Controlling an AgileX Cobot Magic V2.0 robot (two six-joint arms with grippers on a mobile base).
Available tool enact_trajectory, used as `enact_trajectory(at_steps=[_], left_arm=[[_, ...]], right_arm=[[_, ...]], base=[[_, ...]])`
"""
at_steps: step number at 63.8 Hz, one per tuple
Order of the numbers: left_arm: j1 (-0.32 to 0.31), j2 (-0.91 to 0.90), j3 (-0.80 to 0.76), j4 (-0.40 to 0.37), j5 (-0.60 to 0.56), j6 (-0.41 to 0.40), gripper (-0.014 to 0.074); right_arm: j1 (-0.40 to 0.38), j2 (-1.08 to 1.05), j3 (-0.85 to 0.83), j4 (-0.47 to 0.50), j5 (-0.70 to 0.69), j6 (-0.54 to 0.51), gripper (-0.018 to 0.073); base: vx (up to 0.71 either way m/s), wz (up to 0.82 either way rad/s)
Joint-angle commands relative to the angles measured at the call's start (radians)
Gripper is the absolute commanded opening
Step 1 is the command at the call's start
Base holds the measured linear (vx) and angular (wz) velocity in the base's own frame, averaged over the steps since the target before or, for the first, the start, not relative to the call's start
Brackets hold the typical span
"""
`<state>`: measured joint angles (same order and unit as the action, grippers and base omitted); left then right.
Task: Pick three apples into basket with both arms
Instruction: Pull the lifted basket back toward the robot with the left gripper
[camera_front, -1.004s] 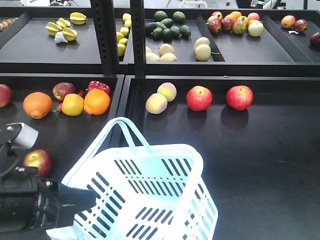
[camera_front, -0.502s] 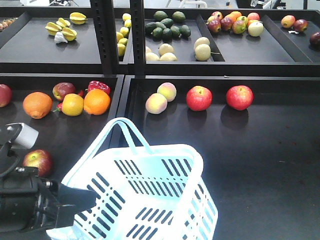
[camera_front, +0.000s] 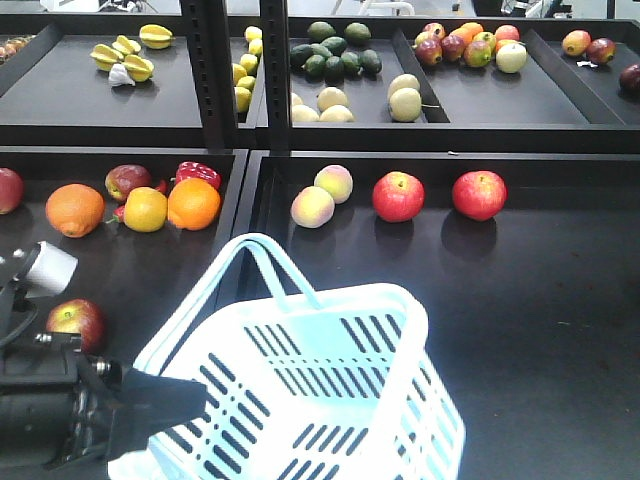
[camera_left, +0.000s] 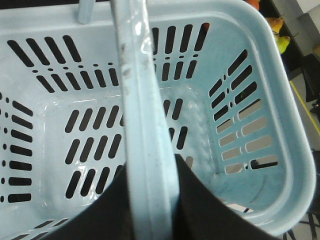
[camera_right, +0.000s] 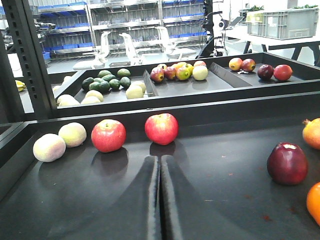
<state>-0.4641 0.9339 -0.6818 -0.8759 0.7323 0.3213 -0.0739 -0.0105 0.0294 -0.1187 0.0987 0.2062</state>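
The pale blue basket (camera_front: 385, 294) sits tilted at the front centre and is empty inside. My left gripper (camera_front: 165, 398) is shut on one of its hoop handles (camera_left: 142, 115), with a black finger on each side of the bar (camera_left: 152, 170). Two red apples (camera_front: 398, 196) (camera_front: 479, 195) lie behind the basket on the dark shelf. A third red apple (camera_front: 75, 322) lies at the left, beside my left arm. My right gripper (camera_right: 160, 162) is shut and empty, low over the shelf, facing the two apples (camera_right: 108, 135) (camera_right: 161, 128).
Two pale peaches (camera_front: 313, 207) lie left of the apples. Oranges (camera_front: 193, 203), a red pepper and other fruit fill the left tray. A dark red apple (camera_right: 287, 163) lies at the right. A black post (camera_front: 275, 70) and upper shelf of fruit stand behind.
The basket has shifted to the right and toward the front and tilted, its handle held by my left gripper. The apples have not moved.
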Motion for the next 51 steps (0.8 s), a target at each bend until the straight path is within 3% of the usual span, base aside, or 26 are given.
enact_trajectory(at_steps=[1,10,51], left_arm=[[-0.007,-0.037,-0.027,-0.094,-0.020,0.052,-0.0007],[-0.007,-0.081,-0.027,-0.093,-0.017,0.087,-0.0007],[-0.007,-0.218,-0.025,-0.083,0.026,0.087,-0.0007]], right_arm=[[-0.006,-0.011,0.014,-0.004,-0.074,-0.007,-0.0004],[-0.006,-0.011,0.014,-0.004,-0.074,-0.007,-0.0004],[-0.006,-0.011,0.014,-0.004,-0.074,-0.007,-0.0004]], base=[[0.00,0.00],[0.00,0.00],[0.00,0.00]])
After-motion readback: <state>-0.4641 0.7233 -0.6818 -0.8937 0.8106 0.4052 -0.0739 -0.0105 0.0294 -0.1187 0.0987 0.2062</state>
